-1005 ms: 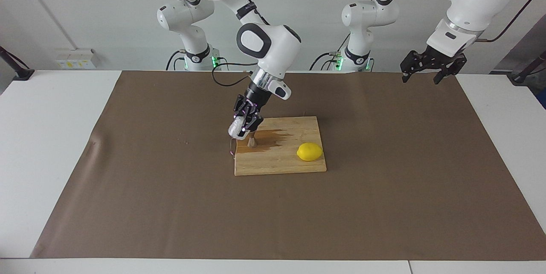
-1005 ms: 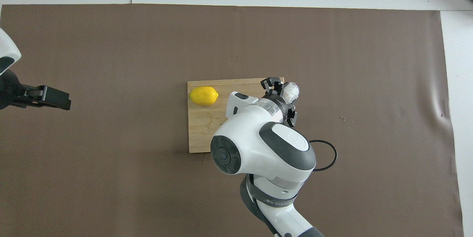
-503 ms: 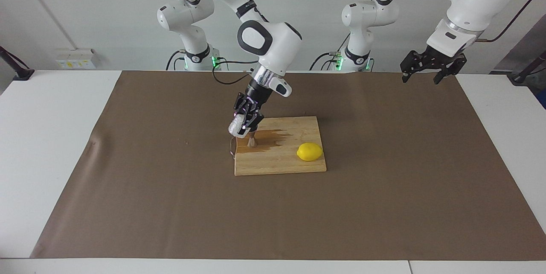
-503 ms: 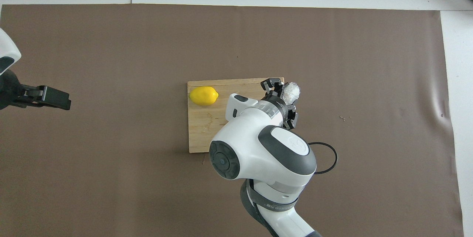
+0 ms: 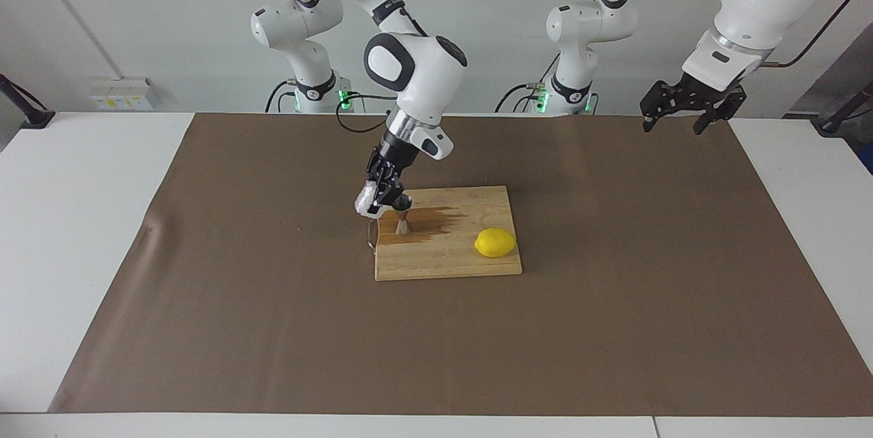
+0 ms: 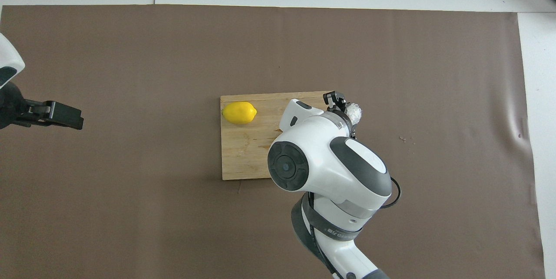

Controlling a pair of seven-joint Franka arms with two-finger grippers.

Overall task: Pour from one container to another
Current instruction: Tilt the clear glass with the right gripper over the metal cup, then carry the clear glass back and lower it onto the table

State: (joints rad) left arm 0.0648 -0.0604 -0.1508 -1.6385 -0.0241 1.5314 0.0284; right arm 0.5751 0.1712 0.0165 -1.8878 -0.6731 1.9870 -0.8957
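Right claw (image 5: 379, 198) and faceted cup (image 5: 364, 202) farther off jigger (image 5: 402, 217), toward board's (image 5: 470, 264) edge.

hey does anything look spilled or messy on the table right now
Yes. A dark wet-looking stain spreads across the cutting board around the steel jigger, suggesting liquid missed it. The right pincer holds the glass cup tilted beside the jigger.

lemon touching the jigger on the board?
Apart. The facing view shows bare cutting board between the lemon and the jigger; the jigger stands toward the right arm's end.
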